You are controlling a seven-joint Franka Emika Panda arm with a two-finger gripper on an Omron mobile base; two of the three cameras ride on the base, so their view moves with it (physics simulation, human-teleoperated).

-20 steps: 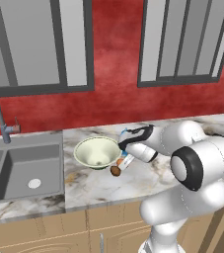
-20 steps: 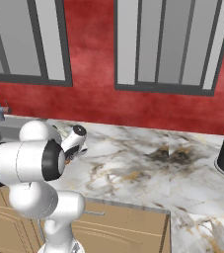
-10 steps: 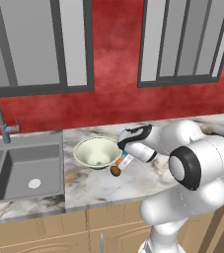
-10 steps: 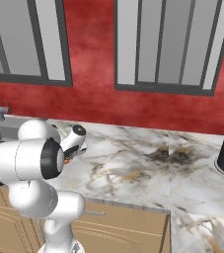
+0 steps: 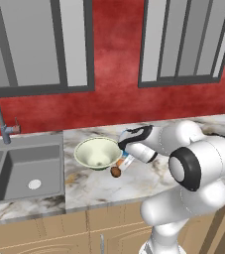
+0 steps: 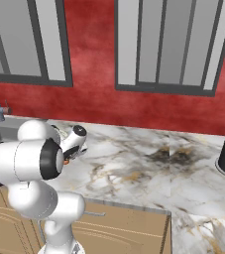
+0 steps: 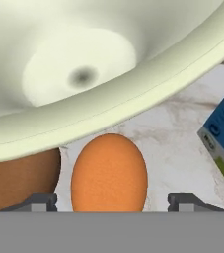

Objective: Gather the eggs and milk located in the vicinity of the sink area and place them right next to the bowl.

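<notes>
step: small orange oval egg [image 7: 109,173] set beside wide cream-green round bowl [image 7: 108,64]; claw [image 7: 111,201] spread wide, holding nothing | next: lift straight off

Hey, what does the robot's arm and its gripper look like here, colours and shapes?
The arm is glossy white, built of fat rounded segments with black rings at the joints, rising from a white column. The wrist tapers to a slimmer white link with black trim. The gripper ends in two small dark grey, blocky fingertips. No cables are visible.
</notes>
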